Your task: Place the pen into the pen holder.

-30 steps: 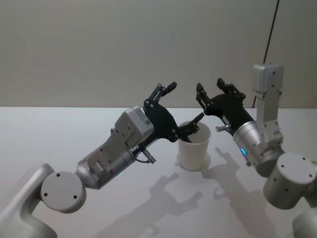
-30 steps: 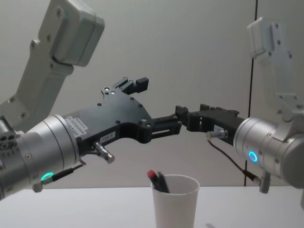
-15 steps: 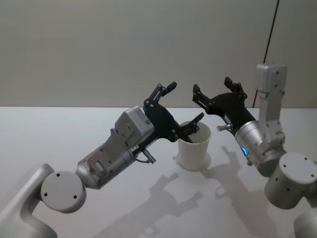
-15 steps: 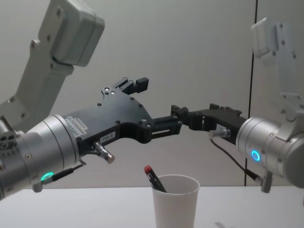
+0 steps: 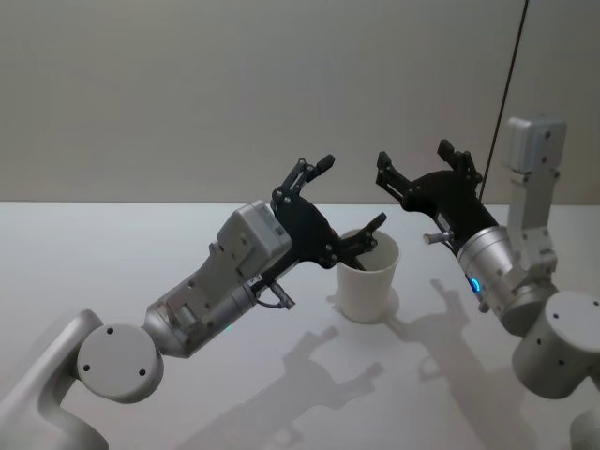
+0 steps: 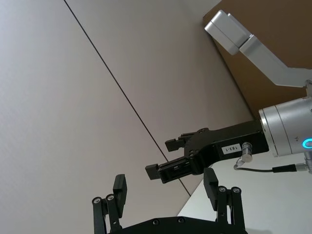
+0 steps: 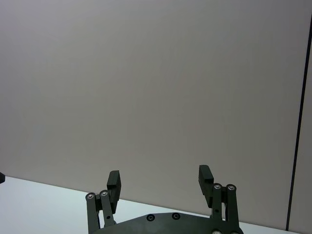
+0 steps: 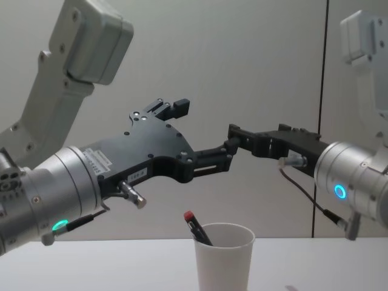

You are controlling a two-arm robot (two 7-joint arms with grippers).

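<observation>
While the pen (image 8: 195,227) stands tilted inside the cup (image 8: 224,257), its red end poking above the rim on the side nearer the left arm, both grippers hang in the air above the worktop (image 5: 112,253) with nothing between their fingers. The left gripper (image 5: 349,194) has its jaws apart: one finger points up and away from the cup, the other reaches low over the cup's mouth, so the pen lies just below that lower finger and touches neither. In the chest view the same left gripper (image 8: 203,133) spreads wide, its lower finger stretching level above the pen's red tip, clear of it. The right gripper (image 5: 418,165) is higher and off to the cup's right, jaws apart, pointing toward the left gripper; the cup sits below and a little to the left of its fingertips. From the left wrist view the right gripper (image 6: 162,158) shows beyond the left gripper's own spread fingers (image 6: 119,189). In the right wrist view, the right fingers (image 7: 205,176) stand well apart against the plain wall (image 7: 146,73).
</observation>
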